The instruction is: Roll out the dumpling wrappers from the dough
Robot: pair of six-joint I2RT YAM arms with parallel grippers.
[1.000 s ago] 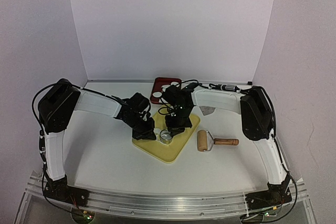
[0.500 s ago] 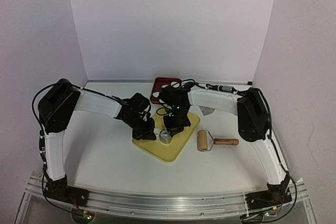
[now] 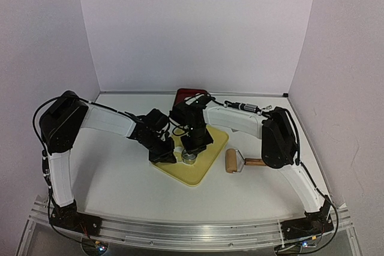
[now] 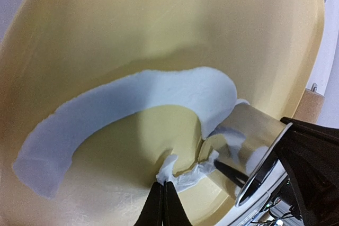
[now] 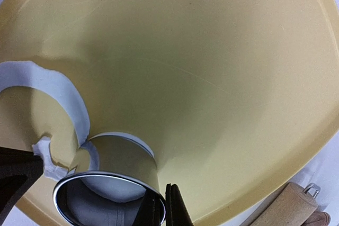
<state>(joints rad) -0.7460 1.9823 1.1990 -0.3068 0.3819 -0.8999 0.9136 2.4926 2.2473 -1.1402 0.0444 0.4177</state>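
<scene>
From above, both arms reach in over the yellow board [image 3: 201, 169] in the middle of the table [image 3: 114, 172]. The left gripper [image 3: 168, 155] is at the board's left edge and the right gripper [image 3: 193, 147] is just beside it, over the small metal ring cutter [image 3: 188, 158]. Only this view shows the red tray [image 3: 183, 95] at the far side, mostly hidden behind the right arm, and most of the rolling pin [image 3: 231, 161] lying right of the board. What the fingers do is too small to tell here.

The left wrist camera shows the dough [image 4: 132, 104] as a thin white crescent flat on the board, curving toward the ring cutter on the right. The left fingers [image 4: 156, 210] are pressed together, nipping its ragged, slightly lifted end. One dark right finger stands inside the ring.

The right wrist camera shows the right fingers [image 5: 175, 207] pinching the ring's wall at its near right. There is white dough inside the ring, and the crescent lies to its left.
</scene>
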